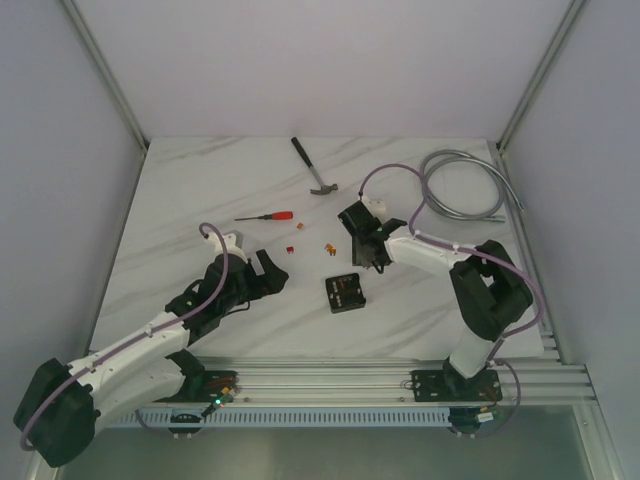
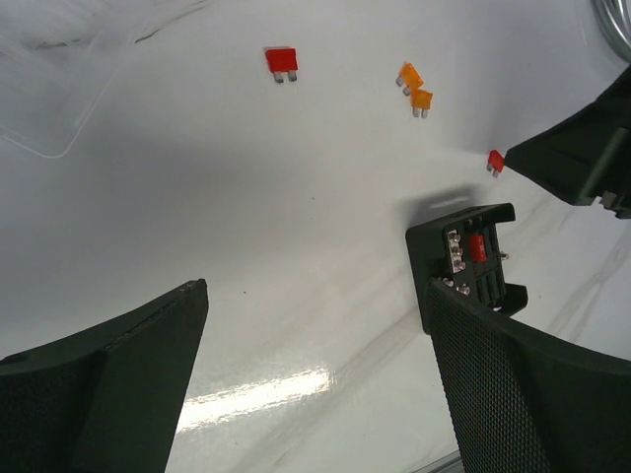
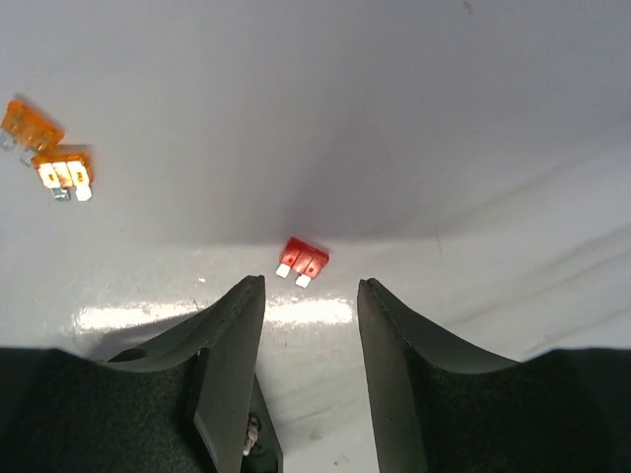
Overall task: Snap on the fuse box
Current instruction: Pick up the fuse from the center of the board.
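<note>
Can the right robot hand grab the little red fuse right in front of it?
Probably yes. The red fuse lies on the table just ahead of the right gripper, whose fingers stand apart with nothing between.

Left arm (image 1: 140,345): reaches from its base at the near left corner forward and to the right, its white links lying low.
Left gripper (image 1: 268,272): at the arm's far end, pointing to the right, jaws spread wide.
Left fingers (image 2: 128,379): one at each lower corner of the left wrist view, far apart.
Right arm (image 1: 485,300): rises from its base at the near right, bends at a dark elbow, and its white forearm runs left.
Right gripper (image 1: 365,248): angled down and to the left, jaws partly apart.
Right fingers (image 3: 232,345): two dark tips side by side with a narrow gap between them.
</note>
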Action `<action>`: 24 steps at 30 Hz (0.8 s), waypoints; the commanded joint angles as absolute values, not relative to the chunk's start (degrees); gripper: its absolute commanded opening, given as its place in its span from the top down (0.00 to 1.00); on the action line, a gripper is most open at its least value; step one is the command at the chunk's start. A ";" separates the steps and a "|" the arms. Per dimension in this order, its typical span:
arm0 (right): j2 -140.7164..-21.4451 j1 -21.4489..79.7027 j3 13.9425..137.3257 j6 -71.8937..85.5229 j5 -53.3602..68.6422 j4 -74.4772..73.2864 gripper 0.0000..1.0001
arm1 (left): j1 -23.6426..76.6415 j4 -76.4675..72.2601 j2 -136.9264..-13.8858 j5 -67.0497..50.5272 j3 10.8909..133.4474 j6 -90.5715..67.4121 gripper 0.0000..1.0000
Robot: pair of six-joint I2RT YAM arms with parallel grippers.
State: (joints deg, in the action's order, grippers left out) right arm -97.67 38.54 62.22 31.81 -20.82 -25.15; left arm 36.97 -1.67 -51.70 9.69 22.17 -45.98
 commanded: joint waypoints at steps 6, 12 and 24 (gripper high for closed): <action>-101.63 37.15 61.45 32.72 -20.54 -21.48 0.51 | 36.65 -1.10 -52.45 10.18 23.93 -45.53 0.00; -102.59 36.23 58.65 32.12 -19.39 -20.74 0.52 | 36.65 -1.11 -52.13 10.06 23.75 -45.45 0.00; -99.90 35.56 57.19 28.61 -17.18 -21.10 0.53 | 36.63 -1.12 -52.00 9.95 23.76 -45.61 0.00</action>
